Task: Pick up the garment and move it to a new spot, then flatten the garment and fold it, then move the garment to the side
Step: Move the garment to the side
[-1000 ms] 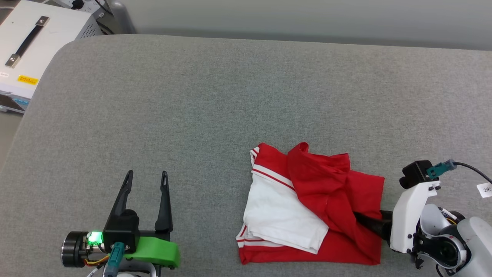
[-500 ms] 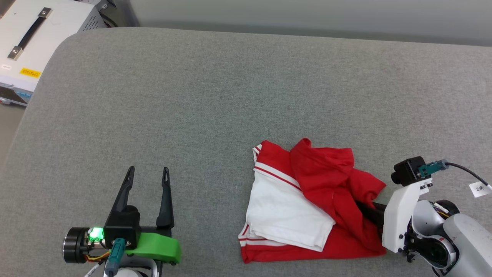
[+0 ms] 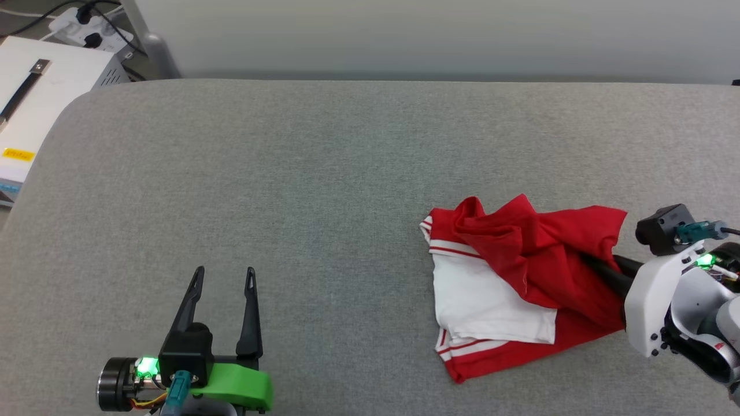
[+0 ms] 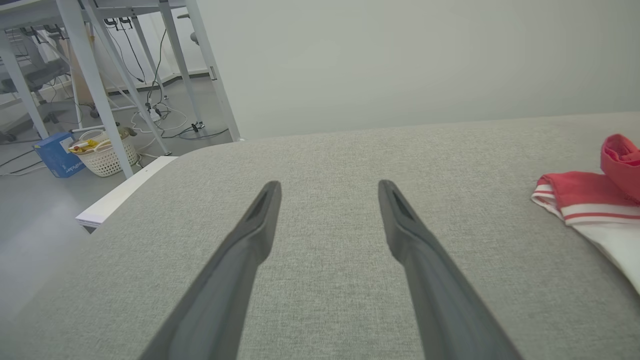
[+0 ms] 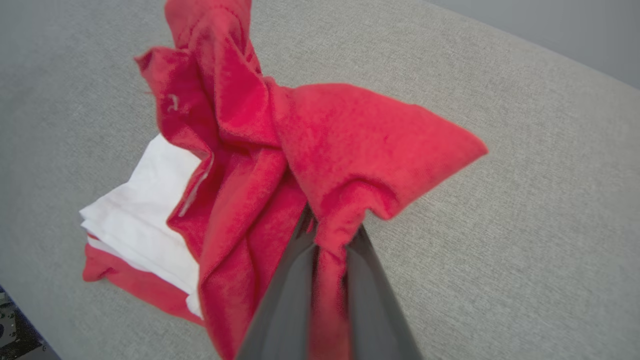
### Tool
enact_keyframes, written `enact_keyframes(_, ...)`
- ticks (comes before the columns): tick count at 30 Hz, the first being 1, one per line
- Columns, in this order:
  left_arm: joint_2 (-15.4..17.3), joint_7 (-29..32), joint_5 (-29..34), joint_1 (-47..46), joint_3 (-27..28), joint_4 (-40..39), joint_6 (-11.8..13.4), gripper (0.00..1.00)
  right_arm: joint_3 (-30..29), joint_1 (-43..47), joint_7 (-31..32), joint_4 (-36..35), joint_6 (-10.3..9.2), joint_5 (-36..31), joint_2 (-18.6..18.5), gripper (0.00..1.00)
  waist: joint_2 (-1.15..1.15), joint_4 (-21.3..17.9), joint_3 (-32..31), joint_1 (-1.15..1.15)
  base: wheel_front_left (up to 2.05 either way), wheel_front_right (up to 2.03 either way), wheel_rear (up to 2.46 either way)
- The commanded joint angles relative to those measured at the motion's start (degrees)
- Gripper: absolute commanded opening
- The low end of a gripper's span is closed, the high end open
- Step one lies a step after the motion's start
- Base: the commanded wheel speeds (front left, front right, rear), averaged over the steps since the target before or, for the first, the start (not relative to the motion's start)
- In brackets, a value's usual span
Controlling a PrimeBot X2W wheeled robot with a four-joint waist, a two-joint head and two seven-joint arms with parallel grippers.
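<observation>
My right gripper (image 5: 330, 235) was pinched tight on a bunched fold of the garment (image 5: 320, 135). The soft red jersey knit was squeezed between my two long dark fingers (image 5: 287, 300), so it puckered into a pointy peak just past the tips. Further out, the rest lay crumpled on the grey woven cushion (image 5: 525, 200), with a smooth white sleeve (image 5: 145, 200) folded flat off to the left of the pinch.

My left gripper (image 4: 328, 184) had its tapered fingers spread wide, with only coarse grey weave between them. The shirt's red-and-white striped trim (image 4: 595, 212) sat well off to its right, not touching.
</observation>
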Motion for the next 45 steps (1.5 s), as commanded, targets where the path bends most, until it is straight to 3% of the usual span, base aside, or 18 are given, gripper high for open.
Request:
enact_keyframes(1, -0.22, -0.34, -0.12, 0.5, 0.28, -0.18, 0.09, 1.0, 0.02, -1.4, -0.52, -0.9, -0.05, -1.59, -1.21, 0.0, 0.0, -2.82, -1.24, 0.0, 0.0, 0.0, 0.0)
enact_keyframes(10, -0.14, -0.34, 0.32, 0.05, 0.23, -1.18, -0.09, 1.0, -4.18, -1.33, 0.77, -5.5, -0.05, -3.07, -5.01, 0.0, 0.0, -10.12, 0.11, 0.0, 0.0, 0.0, 0.0)
enact_keyframes(17, 0.88, -0.34, 0.67, -2.25, 0.68, -2.67, -0.19, 1.0, -9.68, -2.03, 2.2, -4.57, -0.05, -2.67, -7.28, 0.0, 0.0, -12.85, 4.42, 0.0, 0.0, 0.0, 0.0)
enact_keyframes(23, 2.16, -0.34, 1.13, -5.59, 0.44, -5.0, -0.73, 1.0, -15.74, -4.77, 2.96, 1.61, -0.05, -3.09, -9.62, 0.0, 0.0, -12.19, 11.25, 0.0, 0.0, 0.0, 0.0)
enact_keyframes(32, 3.9, -0.34, 1.46, -11.49, 0.19, -8.55, -0.95, 1.0, -21.51, -12.22, 3.04, 11.41, -0.05, -8.96, -11.92, 0.0, 0.0, -9.85, 20.95, 0.0, 0.0, 0.0, 0.0)
enact_keyframes(45, 4.74, -0.34, 1.66, -15.13, -1.21, -11.43, 0.22, 1.0, -27.87, -20.3, -0.77, 27.41, -0.05, -13.55, -14.08, 0.0, 0.0, -7.71, 26.59, 0.0, 0.0, 0.0, 0.0)
